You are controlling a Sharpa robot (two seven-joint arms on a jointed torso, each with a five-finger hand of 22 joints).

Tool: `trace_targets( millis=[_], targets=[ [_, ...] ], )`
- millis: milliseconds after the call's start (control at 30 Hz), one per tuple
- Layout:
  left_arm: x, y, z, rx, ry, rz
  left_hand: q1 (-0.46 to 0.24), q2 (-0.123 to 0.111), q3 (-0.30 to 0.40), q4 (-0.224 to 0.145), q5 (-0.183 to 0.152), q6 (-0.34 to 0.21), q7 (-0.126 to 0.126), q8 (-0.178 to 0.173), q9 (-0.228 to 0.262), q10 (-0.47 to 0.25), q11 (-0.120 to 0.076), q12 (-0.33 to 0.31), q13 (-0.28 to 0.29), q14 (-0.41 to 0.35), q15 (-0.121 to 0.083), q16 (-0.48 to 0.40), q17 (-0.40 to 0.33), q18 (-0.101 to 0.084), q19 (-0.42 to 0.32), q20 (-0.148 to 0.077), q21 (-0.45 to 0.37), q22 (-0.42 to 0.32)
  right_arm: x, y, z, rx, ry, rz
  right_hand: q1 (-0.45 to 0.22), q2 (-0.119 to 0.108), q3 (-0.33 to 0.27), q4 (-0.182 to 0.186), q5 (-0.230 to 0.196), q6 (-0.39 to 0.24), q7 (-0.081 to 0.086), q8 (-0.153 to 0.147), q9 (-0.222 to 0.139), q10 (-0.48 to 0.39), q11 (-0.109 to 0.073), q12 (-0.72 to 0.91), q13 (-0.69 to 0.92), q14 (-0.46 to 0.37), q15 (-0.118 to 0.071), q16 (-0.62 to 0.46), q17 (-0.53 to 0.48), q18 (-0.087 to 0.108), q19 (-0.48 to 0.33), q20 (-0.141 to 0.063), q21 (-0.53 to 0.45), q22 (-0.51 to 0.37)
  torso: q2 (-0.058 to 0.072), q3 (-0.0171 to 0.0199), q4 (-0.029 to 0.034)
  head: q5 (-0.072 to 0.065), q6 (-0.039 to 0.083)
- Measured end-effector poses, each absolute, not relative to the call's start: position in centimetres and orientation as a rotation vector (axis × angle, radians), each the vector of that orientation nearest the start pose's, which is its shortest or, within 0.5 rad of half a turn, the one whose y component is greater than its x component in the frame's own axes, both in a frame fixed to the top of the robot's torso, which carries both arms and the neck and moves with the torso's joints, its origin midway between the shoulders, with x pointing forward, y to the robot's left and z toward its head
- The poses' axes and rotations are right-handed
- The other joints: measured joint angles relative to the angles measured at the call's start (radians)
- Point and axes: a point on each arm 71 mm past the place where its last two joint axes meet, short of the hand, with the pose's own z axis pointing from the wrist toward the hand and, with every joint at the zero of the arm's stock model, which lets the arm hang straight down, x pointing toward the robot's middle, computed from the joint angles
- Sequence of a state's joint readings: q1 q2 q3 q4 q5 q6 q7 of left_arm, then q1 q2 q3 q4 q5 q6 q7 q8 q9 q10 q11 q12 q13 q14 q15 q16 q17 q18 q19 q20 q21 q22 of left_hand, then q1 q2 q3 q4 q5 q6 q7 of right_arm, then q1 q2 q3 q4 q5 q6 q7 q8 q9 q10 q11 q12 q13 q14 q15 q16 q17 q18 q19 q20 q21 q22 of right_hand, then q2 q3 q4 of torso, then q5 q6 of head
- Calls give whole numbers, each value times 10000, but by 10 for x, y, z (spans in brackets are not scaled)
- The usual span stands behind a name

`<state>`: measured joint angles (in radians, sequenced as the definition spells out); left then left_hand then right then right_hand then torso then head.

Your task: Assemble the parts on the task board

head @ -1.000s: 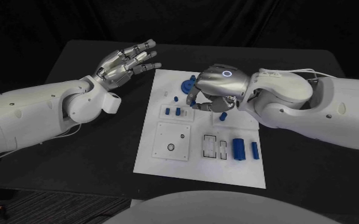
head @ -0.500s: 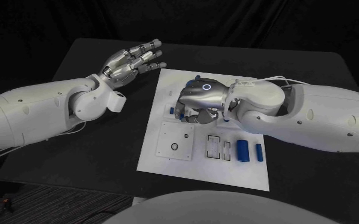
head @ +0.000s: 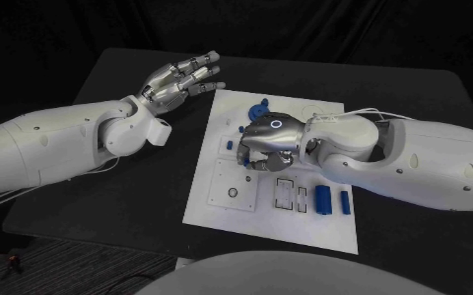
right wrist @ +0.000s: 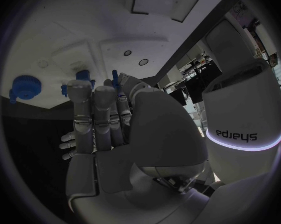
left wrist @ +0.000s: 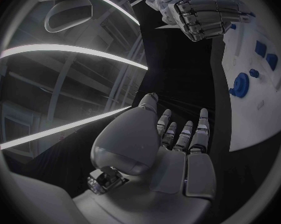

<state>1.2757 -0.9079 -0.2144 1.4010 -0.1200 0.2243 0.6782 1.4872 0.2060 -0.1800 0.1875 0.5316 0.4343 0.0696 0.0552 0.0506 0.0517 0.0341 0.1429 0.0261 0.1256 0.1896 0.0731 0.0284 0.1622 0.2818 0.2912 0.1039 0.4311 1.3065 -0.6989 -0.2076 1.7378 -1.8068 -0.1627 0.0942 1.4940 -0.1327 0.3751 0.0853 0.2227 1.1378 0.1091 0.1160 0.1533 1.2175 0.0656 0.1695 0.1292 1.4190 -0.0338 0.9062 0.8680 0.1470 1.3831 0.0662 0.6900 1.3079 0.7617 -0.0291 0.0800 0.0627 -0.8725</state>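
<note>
White and matte, the flat rectangular board (head: 296, 223) lies in the middle of the black table (head: 128, 192), its surface broken by shallow square and slotted recesses. Blue parts sit on it: 1 round, gear-like disc (head: 258, 111) near the far edge, 2 cylinders lying flat side by side near the right edge, and at least 2 small pegs (head: 230, 144) by the left edge; the exact count of small pegs is hard to make out because the right hand covers part of the board. 2 arms with smooth white shells reach in, each ending in a silver metal hand. Left hand (head: 180, 80) hovers off the board's far left corner, over bare table, palm sideways and fingers spread apart, holding nothing; its wrist camera shows the same splayed fingers (left wrist: 180, 134) with empty space between them. Right hand (head: 268, 141) hangs palm-down over the board's middle, just near of the disc, fingers curled under it toward the board; the thumb and index fingertips show from above with a small blue part between them, and its wrist view shows fingers (right wrist: 93, 114) close together with a slim blue peg (right wrist: 115, 78) showing beside them, contact unclear.
</note>
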Motion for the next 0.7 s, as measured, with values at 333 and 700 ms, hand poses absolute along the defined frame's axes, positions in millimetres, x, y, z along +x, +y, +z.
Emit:
trace_targets(
  millis=[333, 700],
  targets=[
    [482, 257, -187, -7656, 14892, -19416, 0, 0, 28, -28, 0, 0, 0, 0, -1, 0, 0, 0, 0, 0, 0, 0, 0, 0, 0, 0, 0, -14, 389, -73, -187, -9766, 15519, 9108, -2, -2, 29, -29, -2, -36, 36, -42, -20, 0, 0, -42, 2, -1, 0, 0, -53, 2, 0, 0, 0, -2, 0, 13, -39, 89, 0],
    [483, 258, -188, -7661, 14903, -19422, 0, 0, 28, -27, 0, 0, 0, 0, -1, 0, 0, -1, -1, 0, 0, 0, -1, -1, -1, -1, 0, -32, 385, -75, -195, -9652, 15652, 9220, -3, -4, 29, -29, -21, -36, 35, -47, -30, 0, 0, -79, -6, -1, 0, -40, -67, 4, 0, 0, 0, -2, -18, 16, -34, 127, 0]
  ],
)
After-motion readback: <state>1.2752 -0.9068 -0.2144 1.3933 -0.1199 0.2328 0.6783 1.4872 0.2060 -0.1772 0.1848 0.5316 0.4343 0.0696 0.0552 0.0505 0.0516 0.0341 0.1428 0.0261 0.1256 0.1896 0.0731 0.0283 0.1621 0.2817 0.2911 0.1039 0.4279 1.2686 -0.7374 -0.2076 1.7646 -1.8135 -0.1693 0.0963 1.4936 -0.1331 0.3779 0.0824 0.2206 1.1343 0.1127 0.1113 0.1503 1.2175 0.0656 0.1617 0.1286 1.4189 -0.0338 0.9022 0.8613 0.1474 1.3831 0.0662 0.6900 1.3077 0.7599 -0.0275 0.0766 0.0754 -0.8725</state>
